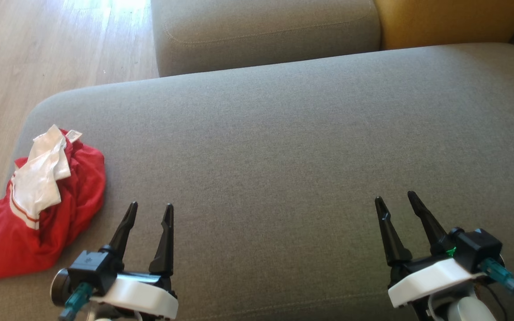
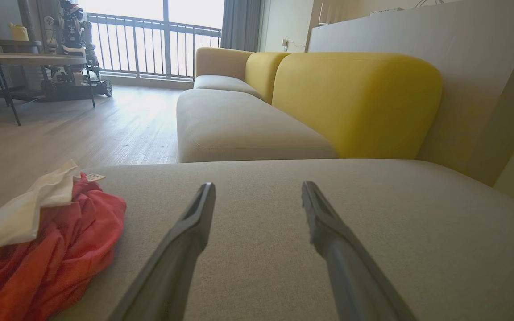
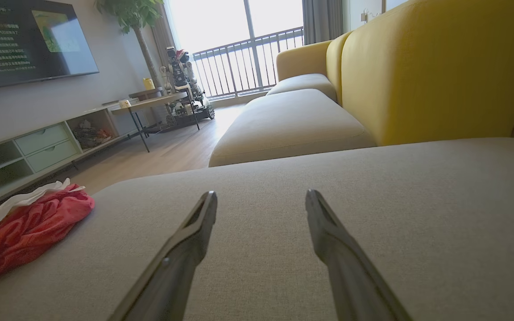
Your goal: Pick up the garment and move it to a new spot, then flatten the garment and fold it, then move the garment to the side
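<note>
Garment: red with white trim, the garment lies crumpled in a heap at the 9 o'clock edge of the grey sofa seat, with a small label at its top.
Left end effector: the left end effector has its fingers spread wide with nothing between them, at 7 o'clock in the head view.
Garment to left end effector: at 9 o'clock of the fingertips, near, not touching.
Right end effector: the right end effector has its fingers spread and holds nothing, at 5 o'clock in the head view.
Garment to right end effector: at 9 o'clock, well apart, beyond the left end effector.
Surroundings: second seat at 12 o'clock, yellow backrest at 1 o'clock, wooden floor at 10 o'clock.
</note>
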### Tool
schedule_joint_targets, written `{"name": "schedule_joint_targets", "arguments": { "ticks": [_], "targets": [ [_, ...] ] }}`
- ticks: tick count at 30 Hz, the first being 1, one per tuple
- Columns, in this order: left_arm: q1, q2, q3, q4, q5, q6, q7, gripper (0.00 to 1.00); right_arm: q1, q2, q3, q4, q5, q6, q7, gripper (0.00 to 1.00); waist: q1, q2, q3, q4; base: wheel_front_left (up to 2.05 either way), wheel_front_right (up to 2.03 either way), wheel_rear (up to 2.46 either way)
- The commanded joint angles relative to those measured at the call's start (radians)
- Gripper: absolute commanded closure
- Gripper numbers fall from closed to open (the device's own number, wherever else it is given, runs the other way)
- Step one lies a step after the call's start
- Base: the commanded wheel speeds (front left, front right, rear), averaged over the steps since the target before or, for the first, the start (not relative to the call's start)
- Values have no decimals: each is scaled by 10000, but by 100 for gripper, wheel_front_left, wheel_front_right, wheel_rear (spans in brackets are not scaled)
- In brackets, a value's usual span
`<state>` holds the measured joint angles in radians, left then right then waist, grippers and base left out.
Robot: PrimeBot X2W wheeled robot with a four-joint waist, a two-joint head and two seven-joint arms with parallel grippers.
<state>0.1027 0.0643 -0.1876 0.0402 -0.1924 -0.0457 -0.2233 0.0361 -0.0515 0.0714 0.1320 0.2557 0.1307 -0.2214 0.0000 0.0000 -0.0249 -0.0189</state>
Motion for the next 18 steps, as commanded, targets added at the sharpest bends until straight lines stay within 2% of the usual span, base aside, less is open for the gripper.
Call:
{"name": "schedule_joint_targets", "arguments": {
  "ticks": [1, 10, 18],
  "targets": [
    [-222, -11, 208, -339, 317, -76, -149, 0, -190, 4, 234, -415, -409, 0, -170, 0, 0, 0, -6, 3, 0, 0, 0],
    [-181, -103, 338, -386, 1134, -224, -385, 0, -180, 13, 346, -512, -1469, 0, -404, 0, 0, 0, -9, 21, 0, 0, 0],
    [-205, -133, 431, -236, 759, -524, -385, 0, -199, 13, 349, -437, -1558, 0, -404, 0, 0, 0, 3, 30, 0, 0, 0]
  ]
}}
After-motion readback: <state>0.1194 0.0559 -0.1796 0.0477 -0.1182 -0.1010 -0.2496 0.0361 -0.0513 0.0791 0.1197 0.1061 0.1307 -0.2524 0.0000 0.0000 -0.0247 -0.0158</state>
